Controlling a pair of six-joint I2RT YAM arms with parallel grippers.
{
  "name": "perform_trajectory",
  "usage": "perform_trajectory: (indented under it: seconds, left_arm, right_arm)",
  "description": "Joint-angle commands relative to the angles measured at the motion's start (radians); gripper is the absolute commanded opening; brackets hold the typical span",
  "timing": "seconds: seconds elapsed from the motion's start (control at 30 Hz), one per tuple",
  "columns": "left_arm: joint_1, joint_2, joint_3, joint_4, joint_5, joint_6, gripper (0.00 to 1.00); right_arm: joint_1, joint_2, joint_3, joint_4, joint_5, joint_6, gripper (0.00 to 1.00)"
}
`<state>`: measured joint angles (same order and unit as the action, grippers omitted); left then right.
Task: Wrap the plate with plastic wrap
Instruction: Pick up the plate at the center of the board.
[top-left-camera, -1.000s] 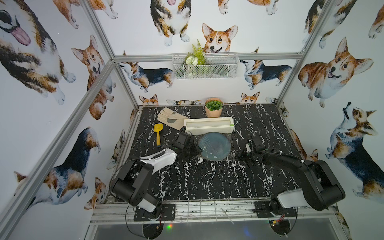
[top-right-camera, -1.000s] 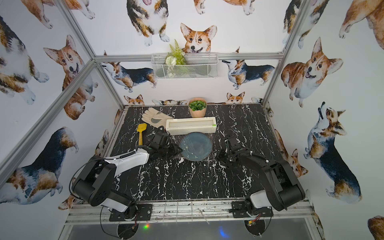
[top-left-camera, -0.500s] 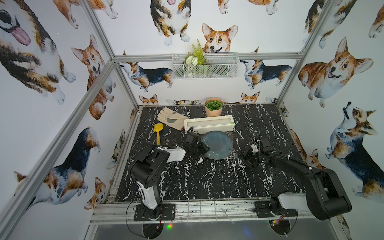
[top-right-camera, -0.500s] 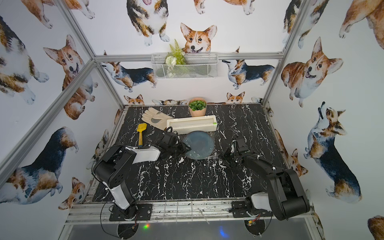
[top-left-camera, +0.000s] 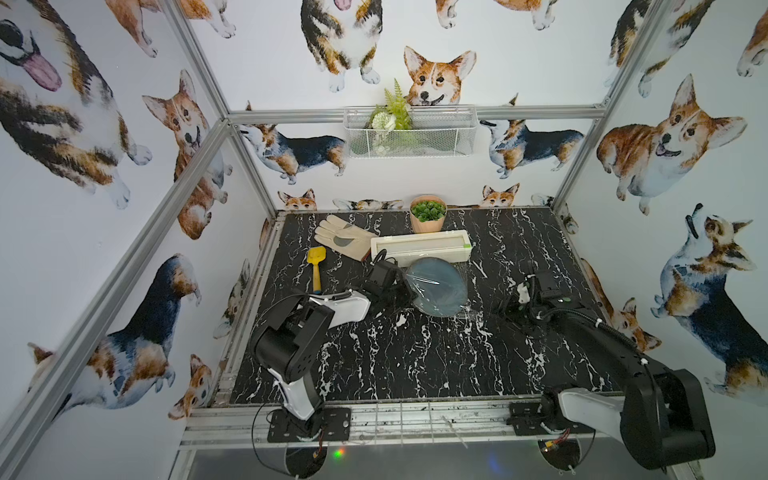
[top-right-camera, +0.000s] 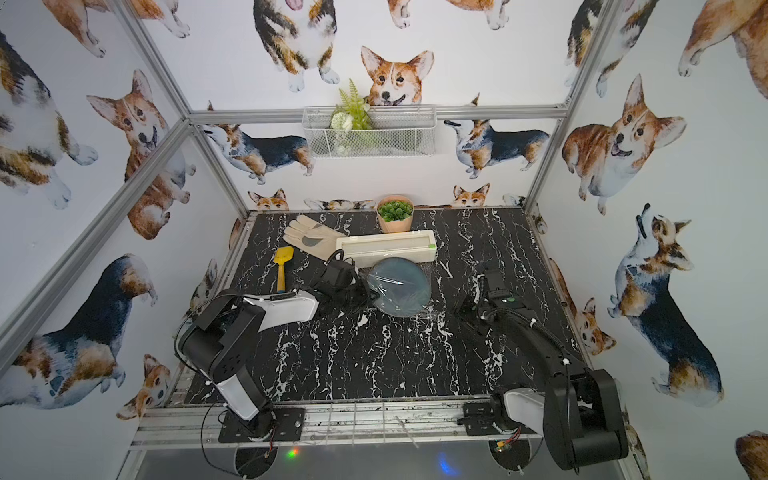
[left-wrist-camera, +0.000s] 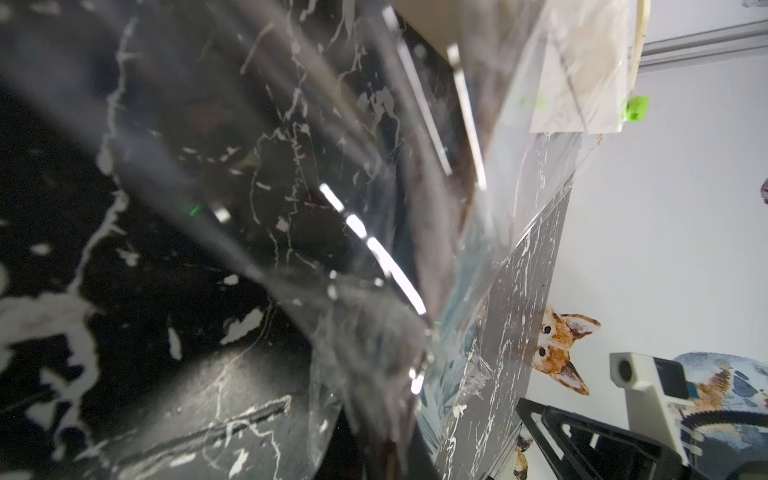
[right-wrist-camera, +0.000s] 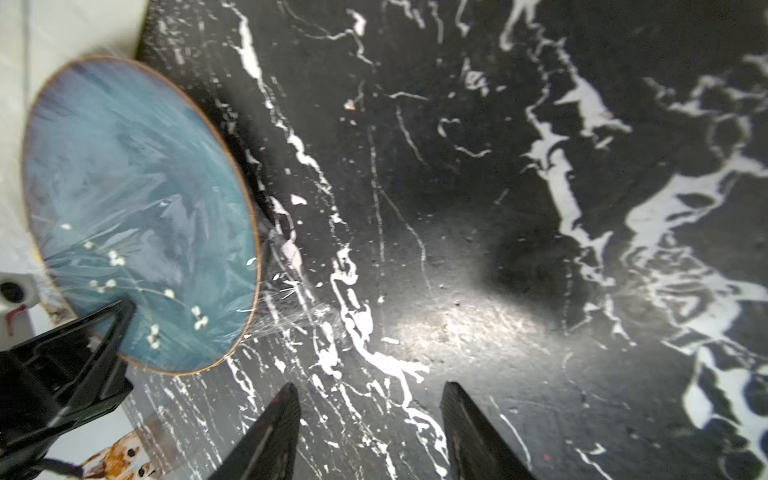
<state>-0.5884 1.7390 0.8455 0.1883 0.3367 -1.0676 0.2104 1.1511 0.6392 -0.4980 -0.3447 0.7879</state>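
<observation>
The round blue-grey glazed plate (top-left-camera: 440, 291) lies flat on the black marbled table (top-left-camera: 415, 357), just in front of the long cream-white dispenser box (top-left-camera: 422, 246), which lies crosswise. The left gripper (top-left-camera: 406, 291), closed at the plate's left rim, pinches the thin transparent plastic wrap (left-wrist-camera: 374, 216), seen bunched only in the left wrist view. Only the right wrist view shows the right gripper (right-wrist-camera: 370, 419) parted and empty.

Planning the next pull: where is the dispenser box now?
In both top views the dispenser box lies centre-back on the table, just behind the plate, with the glove at its left end and the plant pot behind it.
</observation>
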Motion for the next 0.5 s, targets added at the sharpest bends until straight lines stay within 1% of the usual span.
perform_trajectory:
  seconds: [0.0, 0.03, 0.13, 0.17, 0.3, 0.47]
  left_arm:
    - [-0.004, -0.008, -0.003, -0.141, -0.049, 0.038, 0.05]
    - [-0.005, -0.009, -0.003, -0.142, -0.048, 0.037, 0.05]
    - [-0.006, -0.016, -0.003, -0.141, -0.05, 0.034, 0.05]
    - [-0.006, -0.018, -0.003, -0.141, -0.05, 0.033, 0.05]
    - [-0.006, -0.039, -0.005, -0.138, -0.044, 0.026, 0.04]
    - [-0.007, -0.051, -0.004, -0.138, -0.041, 0.026, 0.04]
  right_arm:
    - [0.085, -0.005, 0.012, 0.166, -0.1, 0.145, 0.5]
    - [0.135, 0.022, 0.02, 0.223, -0.097, 0.191, 0.48]
    - [0.209, 0.126, 0.04, 0.285, -0.068, 0.245, 0.42]
    - [0.216, 0.147, 0.038, 0.295, -0.058, 0.257, 0.41]
    - [0.227, 0.236, -0.008, 0.446, -0.031, 0.361, 0.36]
    - [0.23, 0.298, 0.012, 0.49, 0.013, 0.388, 0.35]
